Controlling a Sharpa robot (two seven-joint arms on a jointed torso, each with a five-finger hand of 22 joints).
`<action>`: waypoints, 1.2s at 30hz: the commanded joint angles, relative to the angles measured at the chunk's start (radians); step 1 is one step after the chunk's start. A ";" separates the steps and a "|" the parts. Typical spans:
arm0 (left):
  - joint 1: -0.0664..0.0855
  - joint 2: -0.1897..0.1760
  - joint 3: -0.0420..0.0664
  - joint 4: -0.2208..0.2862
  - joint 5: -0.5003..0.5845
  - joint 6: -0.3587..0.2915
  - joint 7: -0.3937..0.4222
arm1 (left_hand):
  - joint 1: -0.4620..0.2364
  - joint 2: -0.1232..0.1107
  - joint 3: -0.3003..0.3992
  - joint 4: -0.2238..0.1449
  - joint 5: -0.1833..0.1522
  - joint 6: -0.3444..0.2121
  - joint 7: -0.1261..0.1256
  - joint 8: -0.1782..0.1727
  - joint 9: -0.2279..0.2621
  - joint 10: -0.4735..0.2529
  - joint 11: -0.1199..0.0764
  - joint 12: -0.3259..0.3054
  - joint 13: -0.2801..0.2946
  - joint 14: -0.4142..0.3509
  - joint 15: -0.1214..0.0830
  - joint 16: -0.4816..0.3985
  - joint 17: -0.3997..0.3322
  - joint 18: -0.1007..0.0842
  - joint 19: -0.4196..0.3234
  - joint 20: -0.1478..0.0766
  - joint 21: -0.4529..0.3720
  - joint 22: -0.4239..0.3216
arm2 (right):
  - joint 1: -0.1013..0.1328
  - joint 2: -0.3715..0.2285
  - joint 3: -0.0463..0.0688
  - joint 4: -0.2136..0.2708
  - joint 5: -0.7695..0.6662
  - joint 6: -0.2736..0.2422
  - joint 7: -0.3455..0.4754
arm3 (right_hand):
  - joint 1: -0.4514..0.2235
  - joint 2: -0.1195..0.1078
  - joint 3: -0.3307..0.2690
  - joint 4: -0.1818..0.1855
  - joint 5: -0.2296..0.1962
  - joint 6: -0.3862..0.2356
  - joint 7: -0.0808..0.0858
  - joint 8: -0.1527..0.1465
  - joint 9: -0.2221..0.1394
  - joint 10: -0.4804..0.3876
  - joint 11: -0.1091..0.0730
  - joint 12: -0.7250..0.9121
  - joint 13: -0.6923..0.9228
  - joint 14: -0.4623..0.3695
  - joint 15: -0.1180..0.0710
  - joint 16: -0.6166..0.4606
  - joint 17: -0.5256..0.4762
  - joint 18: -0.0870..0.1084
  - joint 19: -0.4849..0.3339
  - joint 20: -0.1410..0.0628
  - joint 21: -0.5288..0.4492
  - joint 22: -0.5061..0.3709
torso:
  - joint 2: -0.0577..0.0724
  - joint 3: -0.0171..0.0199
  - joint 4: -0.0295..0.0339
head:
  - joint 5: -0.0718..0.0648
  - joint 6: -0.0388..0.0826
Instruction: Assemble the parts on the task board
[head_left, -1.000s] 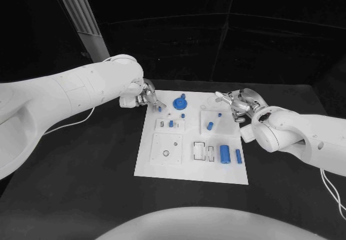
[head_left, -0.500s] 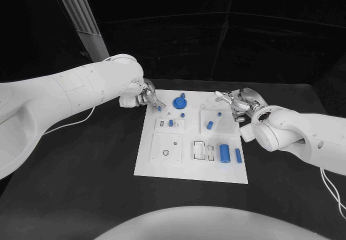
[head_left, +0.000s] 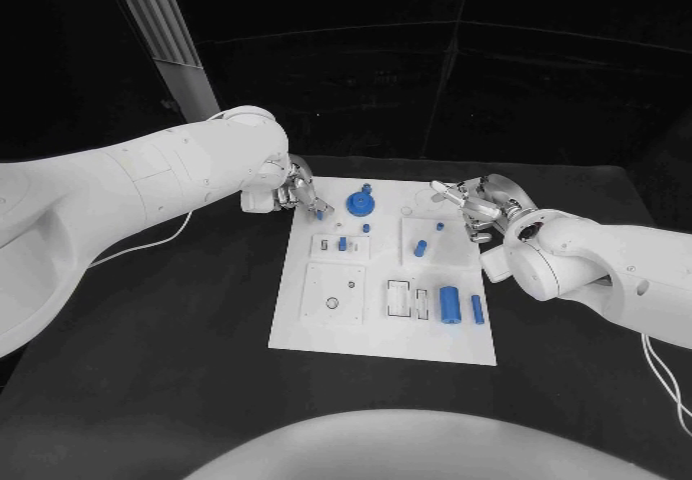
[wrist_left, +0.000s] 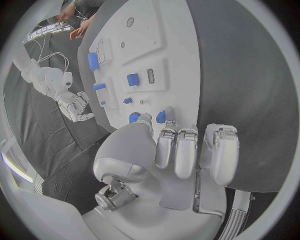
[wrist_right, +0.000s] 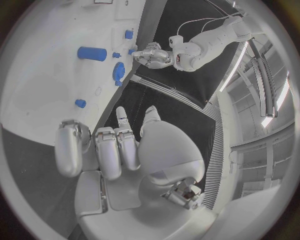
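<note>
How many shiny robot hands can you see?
2. The left hand is at the far left corner of the task board. The right hand is by its far right corner.

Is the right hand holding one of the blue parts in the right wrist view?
No: the right hand has nothing between its fingers, and the blue parts, such as the cylinder, lie apart from it on the task board.
</note>
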 joint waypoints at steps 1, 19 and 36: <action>0.001 0.003 0.000 -0.003 -0.005 -0.011 0.018 | 0.008 -0.002 -0.006 0.001 0.005 0.002 0.000 -0.007 0.002 0.104 -0.008 0.002 0.263 0.106 -0.004 0.003 0.263 -0.007 0.104 -0.005 0.004 0.263 | 0.001 0.000 0.000 0.001 -0.001 0.007 0.000 | 0.005 0.005 -0.007 -0.001 0.002 0.001 -0.002 0.002 -0.001 0.104 -0.009 0.003 0.263 0.104 -0.006 0.002 0.263 0.020 0.001 -0.008 -0.007 0.153 | 0.000 -0.0003 -0.0001 | -0.003 0.000; 0.000 0.009 0.000 -0.011 -0.005 -0.022 0.013 | 0.059 -0.012 -0.003 -0.002 0.025 -0.021 0.002 0.002 0.020 0.104 -0.006 0.002 0.263 0.106 -0.003 0.003 0.263 -0.007 0.104 -0.005 0.004 0.263 | 0.001 0.002 0.000 0.001 -0.001 0.008 -0.002 | 0.005 0.006 -0.007 -0.001 0.002 0.001 -0.002 0.002 -0.001 0.104 -0.009 0.003 0.263 0.104 -0.006 0.002 0.263 0.020 0.001 -0.008 -0.007 0.153 | 0.000 0.0000 -0.0001 | -0.003 0.001; -0.001 0.012 0.000 -0.015 -0.005 -0.029 0.010 | 0.166 -0.006 0.069 0.002 0.217 -0.037 -0.003 0.004 0.034 0.104 -0.010 0.002 0.263 0.106 -0.008 0.003 0.263 -0.007 0.104 -0.008 0.004 0.263 | 0.001 0.002 0.000 0.002 -0.001 0.008 -0.003 | 0.007 0.008 -0.008 -0.002 0.007 0.000 -0.002 0.001 -0.002 0.104 -0.009 0.003 0.263 0.104 -0.006 0.002 0.263 0.020 0.001 -0.008 -0.008 0.152 | 0.000 0.0003 0.0008 | -0.006 0.002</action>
